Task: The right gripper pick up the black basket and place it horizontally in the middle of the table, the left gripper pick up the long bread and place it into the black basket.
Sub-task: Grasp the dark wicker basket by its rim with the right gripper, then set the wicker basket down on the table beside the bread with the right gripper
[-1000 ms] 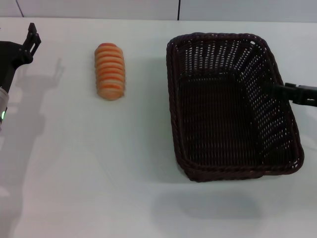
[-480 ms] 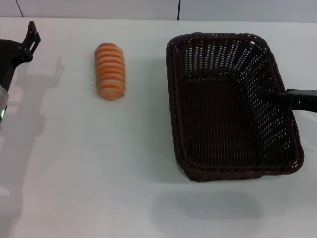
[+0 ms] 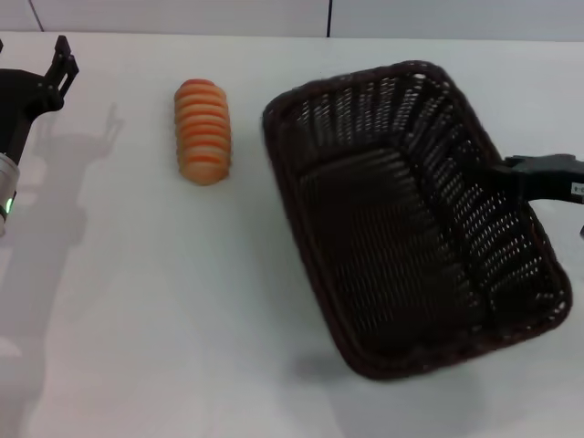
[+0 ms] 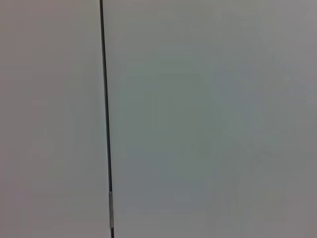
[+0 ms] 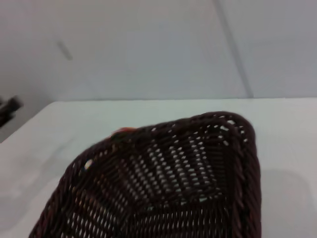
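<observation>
The black basket, large and woven, sits turned on the white table. My right gripper is shut on the basket's right rim. The basket's inside and rim fill much of the lower half of the right wrist view. The long bread, orange and cream striped, lies on the table left of the basket, and a bit of it peeks over the rim in the right wrist view. My left gripper stays at the far left edge, away from the bread.
The left wrist view shows only a pale wall with a dark vertical seam. The basket's shadow falls on the table beside it.
The basket has been turned on the table, its far end swinging left toward the bread. The right gripper stays on its rim. The left arm has barely moved.
</observation>
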